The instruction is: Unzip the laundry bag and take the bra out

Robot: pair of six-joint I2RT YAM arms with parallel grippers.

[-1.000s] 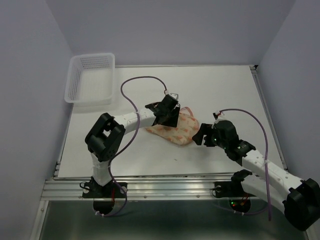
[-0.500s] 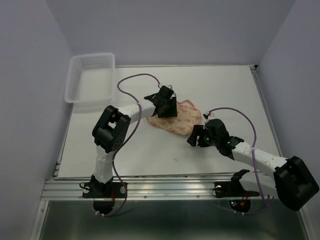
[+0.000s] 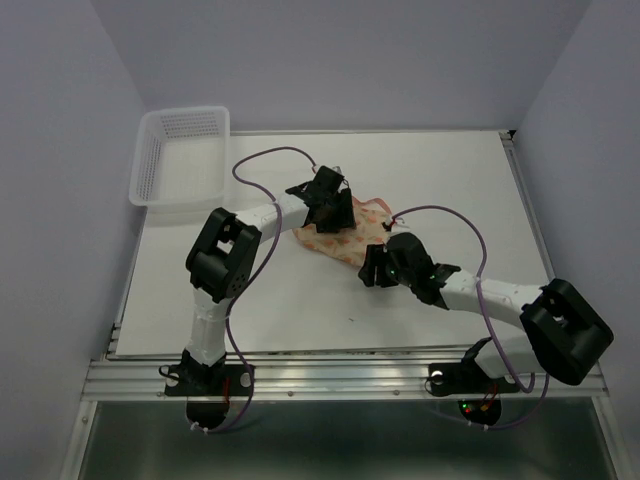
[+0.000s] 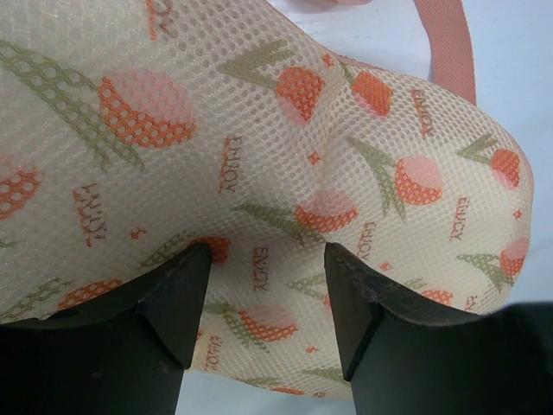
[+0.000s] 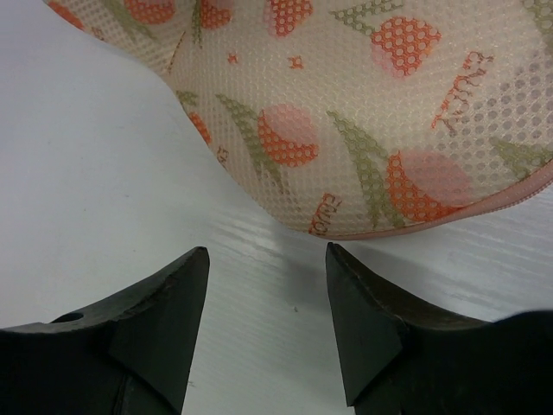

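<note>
While the overhead camera looked down, the laundry bag (image 3: 352, 238) lay flat on the white table (image 3: 450, 180), a peach pouch printed with orange. The left pincer (image 3: 335, 218) sat over the middle of the bag's back part and covered that part from above. The right pincer (image 3: 370, 265) pointed at the bag's near right edge and was just beside it. A white mesh basket (image 3: 150, 175) stood well apart from the bag, off to its far left, at the table's corner. A purple cable (image 3: 262, 157) arched over the table beyond the bag's left end.

From the left wrist, the bag (image 4: 285, 147) filled nearly the whole view, its mesh printed with orange tulips and small lettering. The left pincer (image 4: 263, 259) had its two black fingers (image 4: 177, 298) apart, their tips touching the fabric, and a strip of the bag lay between them. A pink strap (image 4: 445, 47) ran beside the bag's upper right edge.

From the right wrist, the bag (image 5: 363, 112) filled the upper part of the view, and its pink edging (image 5: 484, 203) curved along the rim nearest the pincer. The right pincer (image 5: 263, 259) was spread wide, its fingers (image 5: 168, 303) over bare table just short of that rim and not touching the bag.
</note>
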